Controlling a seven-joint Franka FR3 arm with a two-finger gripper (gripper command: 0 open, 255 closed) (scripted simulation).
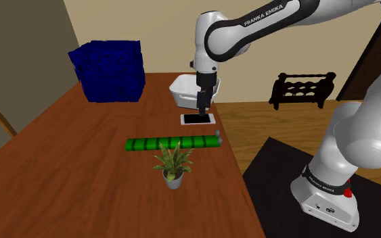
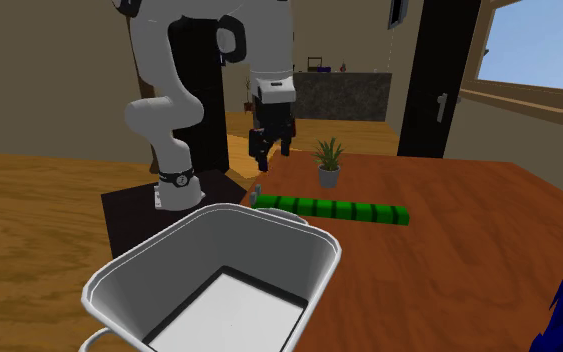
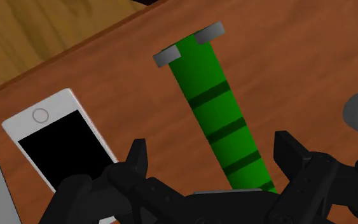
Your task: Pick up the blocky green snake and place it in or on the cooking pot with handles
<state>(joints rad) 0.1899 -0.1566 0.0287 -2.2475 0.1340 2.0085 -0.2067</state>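
The green snake [image 1: 174, 143] is a long blocky bar with darker bands, lying flat on the wooden table [image 1: 67, 155]. Its head end with two grey eyes [image 3: 190, 44] points toward the table's stand-side edge. My black gripper [image 1: 204, 109] hangs open above the table, over the snake's head end and a phone. In the wrist view the snake [image 3: 219, 114] runs between my spread fingers [image 3: 136, 159], well below them and untouched. The white pot with handles [image 1: 187, 91] stands just beyond the gripper; it is large in the foreground of the second exterior view [image 2: 119, 285].
A white phone with a black screen [image 1: 199, 119] lies between pot and snake. A small potted plant [image 1: 173, 165] stands close to the snake's middle. A dark blue crate [image 1: 107, 71] sits at the table's far left corner. A wine rack [image 1: 302, 90] stands on the floor.
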